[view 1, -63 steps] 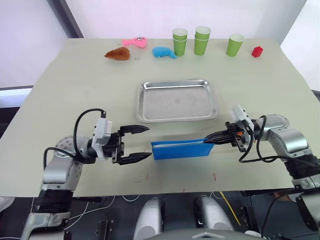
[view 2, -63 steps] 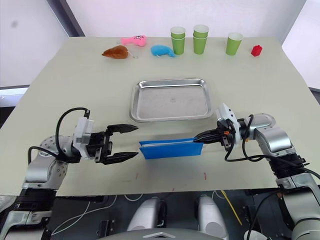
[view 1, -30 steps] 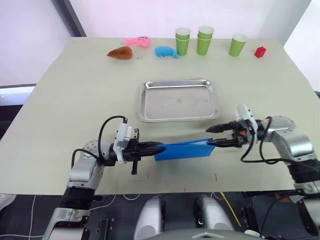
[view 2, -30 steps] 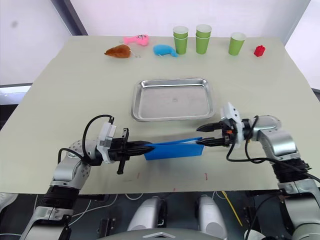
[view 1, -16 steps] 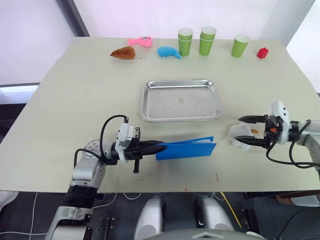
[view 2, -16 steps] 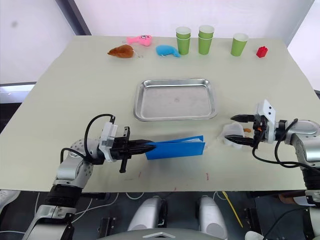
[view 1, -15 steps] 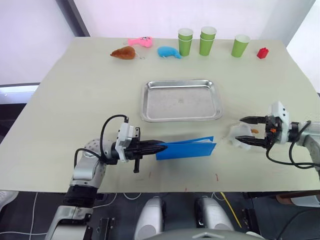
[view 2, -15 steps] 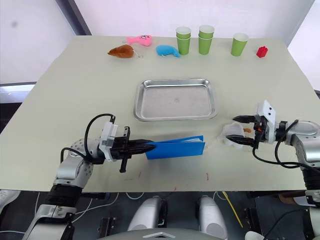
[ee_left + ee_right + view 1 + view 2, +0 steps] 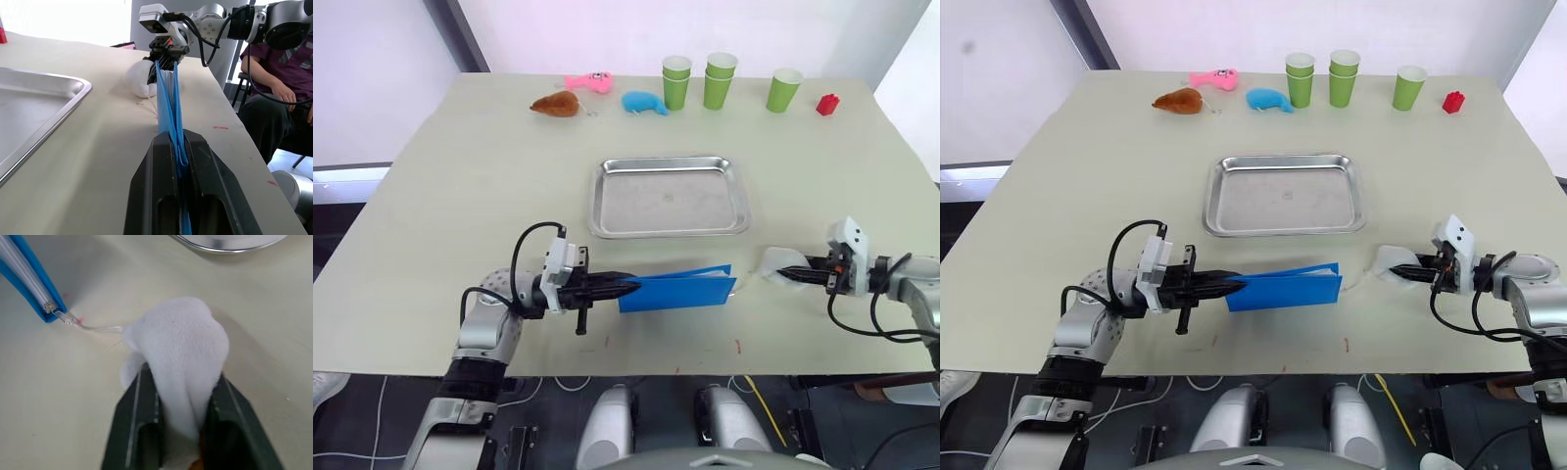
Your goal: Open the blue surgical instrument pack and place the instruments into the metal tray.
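**Q:** What did the setting look like?

**A:** Pale beige tabletop filled the scene. At its far edge sat green paper cups, a small red block, and three little plush toys: brown, pink and blue. The metal tray lay near the middle, shiny and holding nothing.

**Q:** Where was the blue surgical instrument pack?

**A:** The blue surgical instrument pack stood on its long edge on the table, just nearer the robot than the tray and apart from it. It gaped open along the top and at its right end, so the white and clear contents could be seen.

**Q:** What were the grippers doing?

**A:** The left gripper had its two black fingers pressed together on the pack's left end, pinching the blue fabric between them, as the left wrist view showed closely. The right gripper lay on the table to the right of the pack. Its fingers were nearly closed around a soft white cloth bundle. A thin clear strand ran from that bundle to the pack's right corner.

**Q:** Anything else?

**A:** A seated person in a purple top appeared beyond the table in the left wrist view.
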Robot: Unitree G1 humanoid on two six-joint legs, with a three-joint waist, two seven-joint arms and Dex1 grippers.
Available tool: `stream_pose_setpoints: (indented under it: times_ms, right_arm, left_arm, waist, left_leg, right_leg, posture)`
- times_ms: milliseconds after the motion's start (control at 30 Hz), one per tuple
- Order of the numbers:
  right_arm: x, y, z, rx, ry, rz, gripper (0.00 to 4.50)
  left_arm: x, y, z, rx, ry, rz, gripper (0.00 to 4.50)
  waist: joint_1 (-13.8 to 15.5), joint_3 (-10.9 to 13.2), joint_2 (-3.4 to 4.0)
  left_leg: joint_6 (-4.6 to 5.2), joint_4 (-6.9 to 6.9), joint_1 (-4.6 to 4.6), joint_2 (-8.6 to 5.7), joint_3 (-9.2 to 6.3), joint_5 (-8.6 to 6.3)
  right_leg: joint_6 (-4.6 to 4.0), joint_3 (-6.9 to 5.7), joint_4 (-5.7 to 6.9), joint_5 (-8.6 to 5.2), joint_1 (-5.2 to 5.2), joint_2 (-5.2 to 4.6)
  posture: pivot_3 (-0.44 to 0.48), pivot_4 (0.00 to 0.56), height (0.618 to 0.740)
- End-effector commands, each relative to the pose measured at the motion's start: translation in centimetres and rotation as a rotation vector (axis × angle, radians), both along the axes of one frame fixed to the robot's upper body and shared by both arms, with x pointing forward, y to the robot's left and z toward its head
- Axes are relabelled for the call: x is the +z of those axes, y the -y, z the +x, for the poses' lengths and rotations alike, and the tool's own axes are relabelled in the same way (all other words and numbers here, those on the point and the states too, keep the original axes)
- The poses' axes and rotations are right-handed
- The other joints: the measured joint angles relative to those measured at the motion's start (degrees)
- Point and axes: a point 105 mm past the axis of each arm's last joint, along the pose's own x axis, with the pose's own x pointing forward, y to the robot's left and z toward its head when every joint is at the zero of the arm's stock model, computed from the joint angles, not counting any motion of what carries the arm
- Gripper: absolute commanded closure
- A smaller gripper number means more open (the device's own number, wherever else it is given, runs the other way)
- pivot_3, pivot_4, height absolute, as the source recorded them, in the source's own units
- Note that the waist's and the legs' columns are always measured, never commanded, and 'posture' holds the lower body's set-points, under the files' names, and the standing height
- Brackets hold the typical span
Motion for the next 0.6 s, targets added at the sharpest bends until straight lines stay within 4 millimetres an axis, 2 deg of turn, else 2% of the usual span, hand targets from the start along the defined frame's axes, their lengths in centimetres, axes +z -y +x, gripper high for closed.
stream_pose_setpoints:
  times_ms: [33, 333, 433, 600]
  right_arm:
    - [2.9, 0.5, 0.1, -0.032, 0.071, 0.081, 4.47]
    - [10.2, 1.4, 0.2, -0.115, 0.149, 0.459, 4.47]
    - [13.3, 0.5, 0.2, -0.074, 0.189, 0.582, 4.47]
    - [15.6, -2.7, -0.5, 0.045, 0.194, 0.639, 4.47]
  left_arm:
    - [0.4, 0.6, 0.3, -0.022, 0.050, 0.008, 4.50]
    - [-0.1, 1.7, 1.4, -0.077, 0.061, 0.062, 4.50]
    - [-0.6, 2.2, 1.7, -0.092, 0.060, 0.074, 4.50]
    - [-0.9, 2.5, 2.0, -0.094, 0.060, 0.079, 4.50]
  waist:
    - [0.1, 0.0, 0.01]
    - [-0.2, 0.0, 0.03]
    - [-0.1, 0.0, 0.05]
    - [0.0, 0.0, 0.05]
  left_leg:
    - [0.00, 0.00, -0.01, 0.00, 0.00, 0.00]
    - [0.00, 0.00, -0.05, 0.00, -0.03, 0.00]
    - [0.00, 0.00, -0.05, 0.00, -0.02, 0.00]
    - [0.00, 0.00, -0.08, 0.00, -0.06, 0.00]
  right_leg:
    - [0.00, 0.00, 0.00, 0.00, 0.00, 0.00]
    - [0.02, -0.02, -0.02, 0.01, -0.01, 0.05]
    - [0.02, 0.00, -0.01, 0.01, -0.02, 0.05]
    - [0.02, -0.03, -0.02, 0.01, -0.02, 0.04]
  posture:
    - [0.000, 0.150, 0.740]
    - [0.000, 0.150, 0.740]
    - [0.000, 0.150, 0.740]
    - [0.000, 0.150, 0.740]
